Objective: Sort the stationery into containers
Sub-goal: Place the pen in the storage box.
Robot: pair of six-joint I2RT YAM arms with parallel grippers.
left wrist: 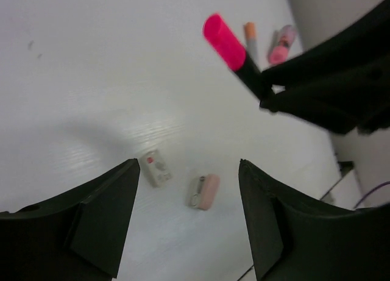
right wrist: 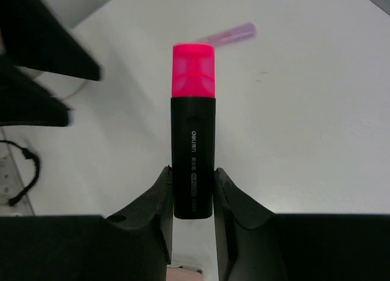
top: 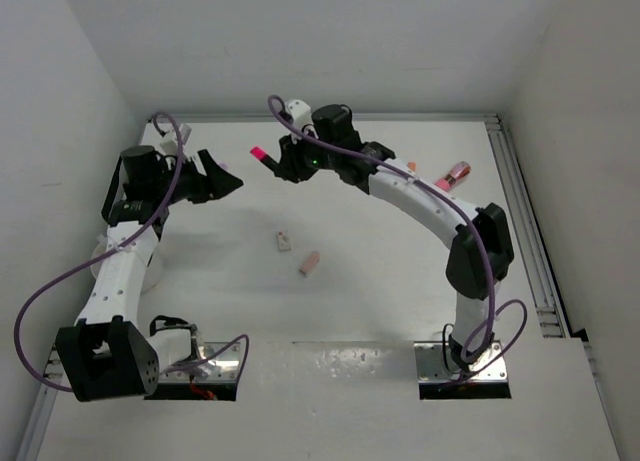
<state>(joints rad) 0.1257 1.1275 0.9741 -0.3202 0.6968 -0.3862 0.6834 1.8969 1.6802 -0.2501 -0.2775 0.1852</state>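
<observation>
My right gripper (top: 279,167) (right wrist: 192,172) is shut on a black highlighter with a pink cap (top: 263,156) (right wrist: 193,141) and holds it above the table at the far middle. The highlighter also shows in the left wrist view (left wrist: 226,44). My left gripper (top: 226,177) (left wrist: 189,165) is open and empty, just left of the highlighter. A whitish eraser (top: 284,241) (left wrist: 156,168) and a pink eraser (top: 310,264) (left wrist: 203,191) lie mid-table. An orange-capped marker (top: 411,166) (left wrist: 250,33) and a pink tube (top: 457,173) (left wrist: 281,45) are at the far right. A white tub (top: 102,258) is mostly hidden under my left arm.
A blurred pinkish pen-like thing (right wrist: 230,34) lies on the table beyond the highlighter in the right wrist view. White walls close the table on the left, far and right sides. A metal rail (top: 520,196) runs along the right edge.
</observation>
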